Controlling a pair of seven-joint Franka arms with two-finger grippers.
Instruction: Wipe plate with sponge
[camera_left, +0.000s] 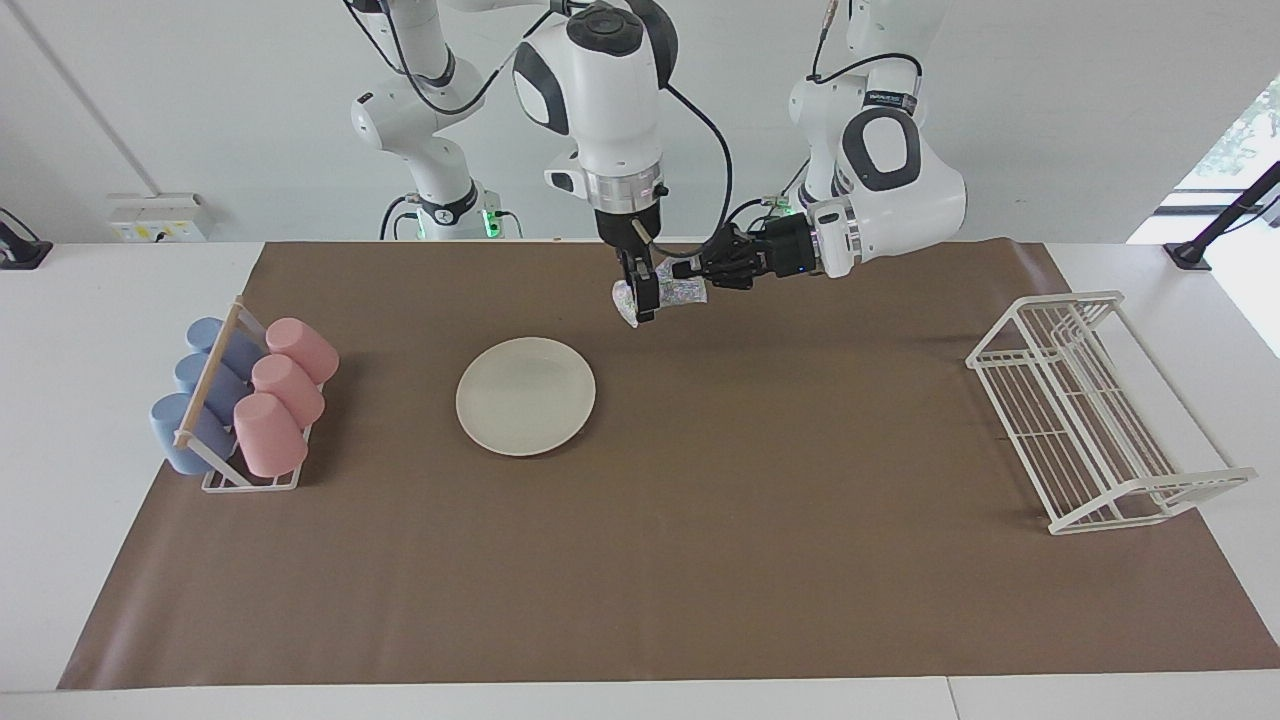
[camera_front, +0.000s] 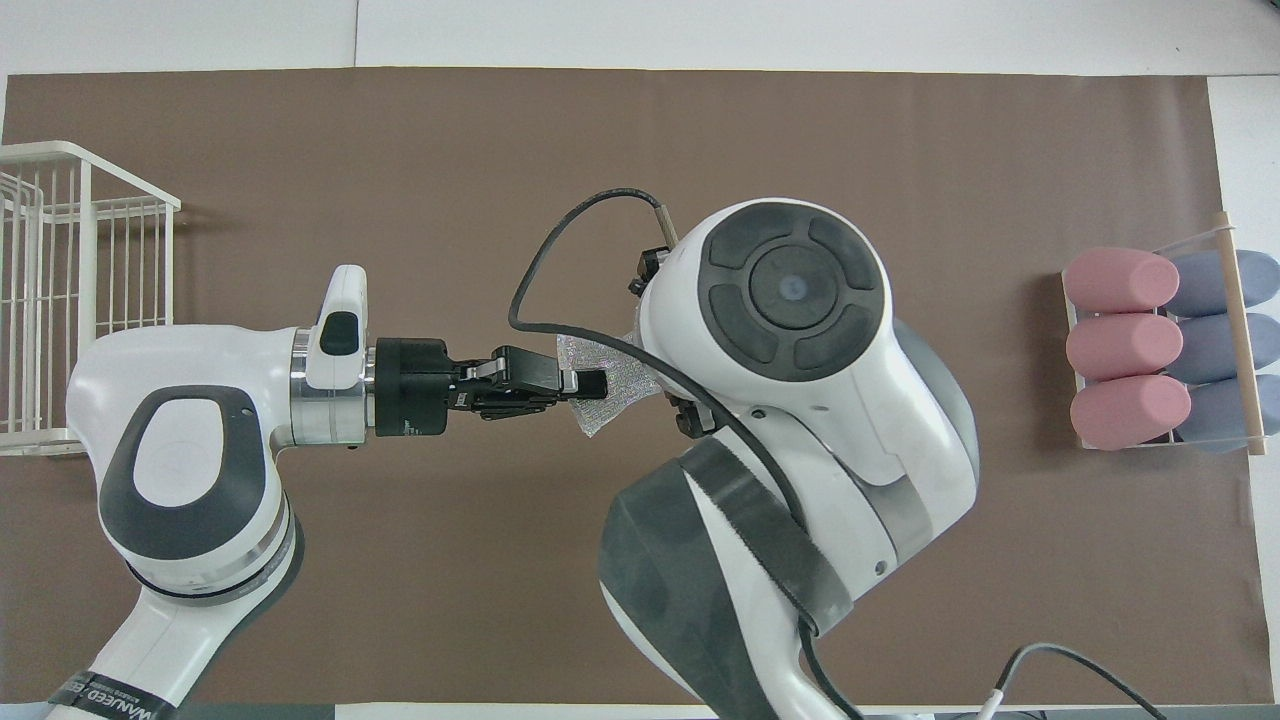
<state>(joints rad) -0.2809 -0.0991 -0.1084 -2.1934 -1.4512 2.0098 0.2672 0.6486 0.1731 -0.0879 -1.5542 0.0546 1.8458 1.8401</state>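
The cream plate (camera_left: 525, 395) lies flat on the brown mat, toward the right arm's end of the table; in the overhead view the right arm covers it. The silvery sponge (camera_left: 685, 292) hangs in the air over bare mat, beside the plate and closer to the robots. My left gripper (camera_left: 688, 272) reaches in level from the left arm's side and is shut on the sponge (camera_front: 620, 390). My right gripper (camera_left: 638, 300) points straight down at the sponge's plate-side end, its fingers apart. In the overhead view its fingers are hidden under its own arm.
A rack of pink and blue cups (camera_left: 245, 400) stands at the right arm's end of the mat. A white wire rack (camera_left: 1090, 410) stands at the left arm's end. The brown mat (camera_left: 700, 560) covers most of the table.
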